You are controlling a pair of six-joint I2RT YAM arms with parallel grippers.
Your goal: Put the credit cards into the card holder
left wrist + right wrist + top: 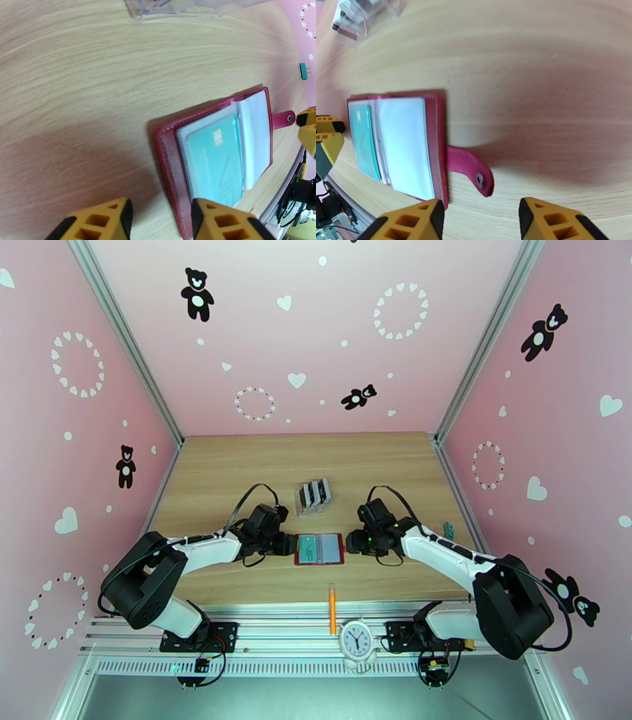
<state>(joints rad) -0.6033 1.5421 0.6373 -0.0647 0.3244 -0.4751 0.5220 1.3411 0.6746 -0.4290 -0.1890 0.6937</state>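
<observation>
The card holder (319,549), a red wallet, lies open and flat on the wooden table between my two grippers. A teal credit card (215,158) sits in its left clear pocket, and the right pocket (405,142) looks blank white. The left gripper (288,544) is open at the wallet's left edge, whose red rim (173,185) reaches in between the fingers. The right gripper (351,542) is open at the right edge. Its fingers straddle the space just short of the pink snap tab (470,169). More credit cards (314,494) stand in a clear rack behind the wallet.
The clear slotted rack (355,15) stands just beyond the wallet. An orange pen (332,607) lies at the near table edge, with a small clock (356,639) below it. A green clip (449,530) rests by the right wall.
</observation>
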